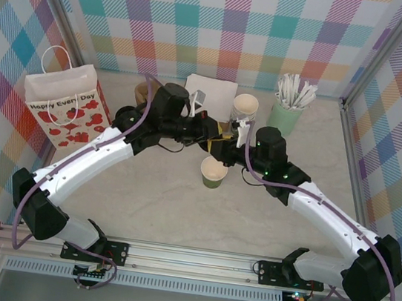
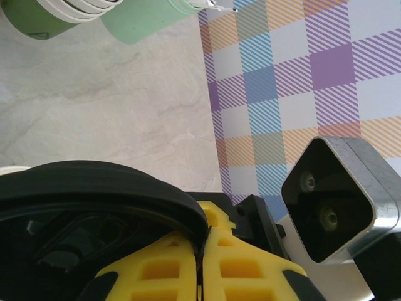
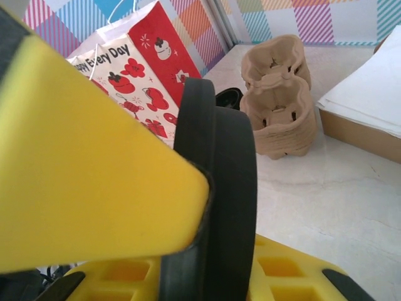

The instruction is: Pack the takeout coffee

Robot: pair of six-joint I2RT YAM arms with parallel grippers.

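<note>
Two sets of yellow rubber fingers, moulded with square pockets, meet on one black lid (image 3: 216,175), a round matt disc with a thick rolled rim that stands on edge between them. The left gripper (image 2: 200,269) has its pads pressed to a hairline seam. The lid's curved rim runs straight into that seam, so the lid is pinched by its edge. The right gripper (image 3: 219,235) is drawn in narrow around the same lid, with one pocketed finger (image 3: 94,157) on each side of it, and the lid looks clamped between the two. The takeout coffee (image 1: 213,172), a small tapered paper cup that is dark green outside and cream within, stands upright and open-mouthed on the table (image 1: 177,214). It sits just on the near side of the joined fingertips. Past the left fingers are a nested stack of green cups (image 2: 37,12) with white rims and a pale-green holder (image 2: 150,19). Past the right fingers are rough moulded pulp carriers (image 3: 279,100), a white paper bag (image 3: 138,81) printed in red, and a flat pile of white sheets (image 3: 369,94). The tabletop is pale with faint marble veins. In the top view both white forearms rise from their bases and bend inward, their dark wrists facing each other over the middle of the table.
</note>
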